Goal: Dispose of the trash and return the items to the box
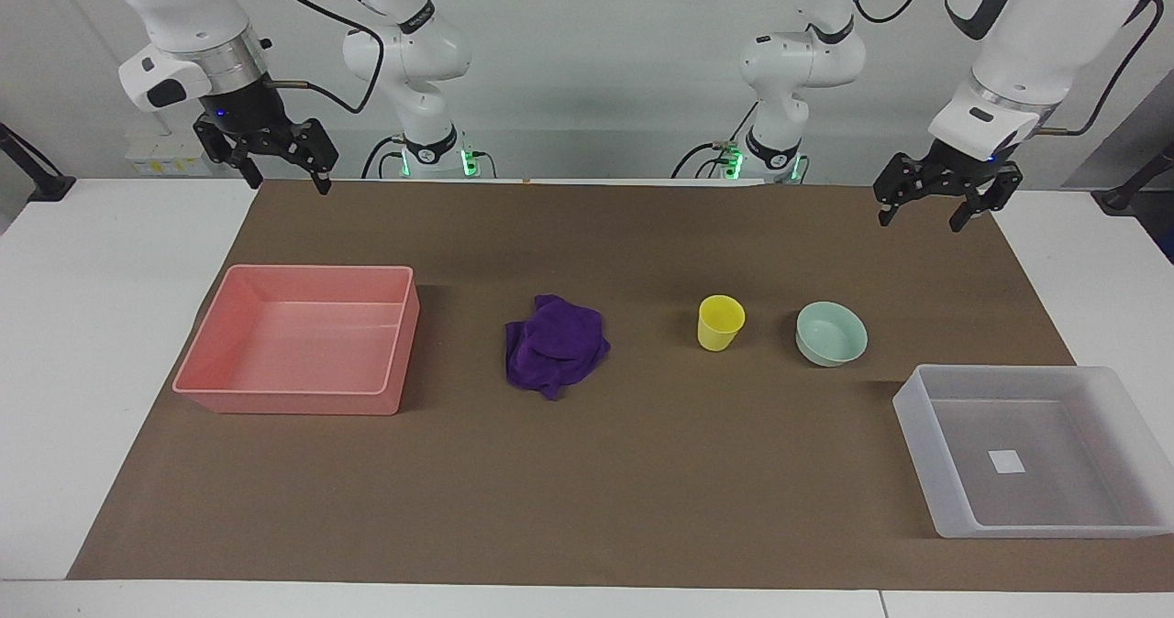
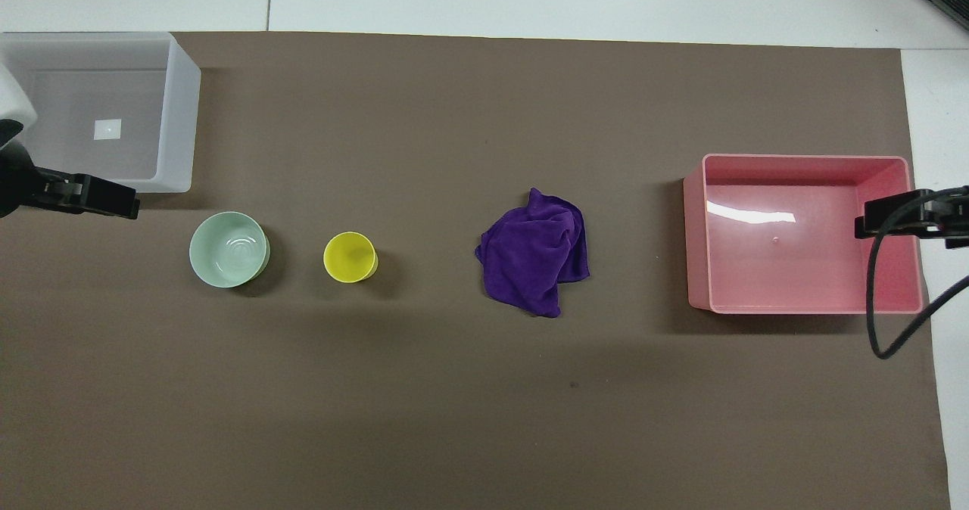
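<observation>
The trash, a rumpled deep-purple cloth (image 1: 556,344) (image 2: 536,253), lies in the middle of the brown mat. Beside it, toward the left arm's end, stands the yellow cup (image 1: 720,322) (image 2: 350,256), and past the cup sits the mint-green bowl (image 1: 831,333) (image 2: 228,249). The translucent box (image 1: 922,421) (image 2: 179,109), with a white label on its floor, stands at the left arm's end, farther from the robots than the bowl. My left gripper (image 1: 920,221) hangs open and empty, high over that end. My right gripper (image 1: 287,183) hangs open and empty, high over the right arm's end.
A pink rectangular tray (image 1: 295,402) (image 2: 696,230) with nothing in it stands at the right arm's end of the mat (image 1: 587,508). White tabletop borders the mat on all sides. A black cable (image 2: 882,321) from the right arm loops beside the pink tray.
</observation>
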You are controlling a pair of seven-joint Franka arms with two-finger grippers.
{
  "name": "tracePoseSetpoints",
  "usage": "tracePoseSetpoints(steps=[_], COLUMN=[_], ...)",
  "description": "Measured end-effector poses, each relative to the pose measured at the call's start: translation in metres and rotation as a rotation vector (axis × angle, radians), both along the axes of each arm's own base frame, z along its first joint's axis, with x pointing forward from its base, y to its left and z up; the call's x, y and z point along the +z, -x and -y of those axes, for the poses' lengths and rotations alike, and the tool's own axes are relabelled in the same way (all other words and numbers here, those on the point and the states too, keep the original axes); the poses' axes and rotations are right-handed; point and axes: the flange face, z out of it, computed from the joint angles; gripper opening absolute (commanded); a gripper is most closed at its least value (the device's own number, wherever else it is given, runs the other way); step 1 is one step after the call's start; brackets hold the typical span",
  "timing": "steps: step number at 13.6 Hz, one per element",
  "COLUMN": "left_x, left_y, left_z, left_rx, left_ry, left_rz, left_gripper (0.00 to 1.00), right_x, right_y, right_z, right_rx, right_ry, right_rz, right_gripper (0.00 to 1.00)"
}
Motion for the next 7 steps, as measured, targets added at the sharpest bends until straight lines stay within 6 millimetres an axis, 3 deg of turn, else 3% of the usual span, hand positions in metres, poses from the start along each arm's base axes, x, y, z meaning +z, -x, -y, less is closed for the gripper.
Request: tracePoseSetpoints(steps=[7], left_x=[-0.0028], left_y=[0.0002], left_z=[0.0], left_rx=[0.0], left_ry=[-0.001], left_rz=[-0.006], left_gripper=[1.0], right_x=[0.0004], right_y=[0.0009], right_z=[0.0], right_rx=[0.0], right_ry=[0.0], right_rz=[0.001], right_gripper=[1.0])
